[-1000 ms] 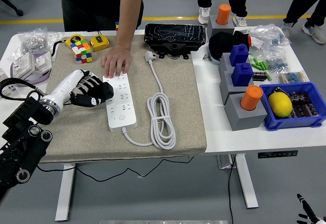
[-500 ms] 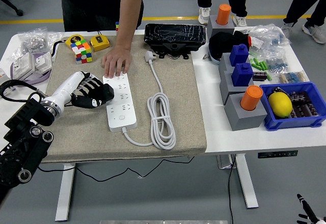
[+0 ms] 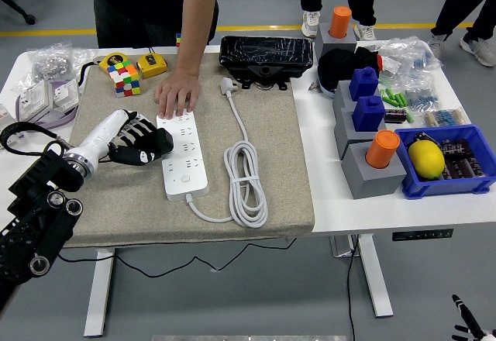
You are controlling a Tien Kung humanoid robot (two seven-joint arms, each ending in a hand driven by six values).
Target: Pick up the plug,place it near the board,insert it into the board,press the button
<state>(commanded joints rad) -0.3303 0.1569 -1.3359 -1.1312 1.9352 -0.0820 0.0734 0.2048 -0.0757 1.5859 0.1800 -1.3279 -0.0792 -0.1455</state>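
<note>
Plug [image 3: 227,86] in left hand | board [image 3: 183,157] pinned by person's hand [image 3: 177,92] | left hand [image 3: 139,141] fingers curled around plug, beside board

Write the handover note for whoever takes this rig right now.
Left hand: fingers curled, holding the black plug, beside the power strip's left edge. Right hand: only fingertips at the bottom right corner.
A person's hand presses on the strip's far end.
The strip's own plug lies on the mat beyond the strip, unplugged, cable coiled to the strip's right.
Done: plug picked up and brought to the strip.
Left: insert plug, press button.
</note>
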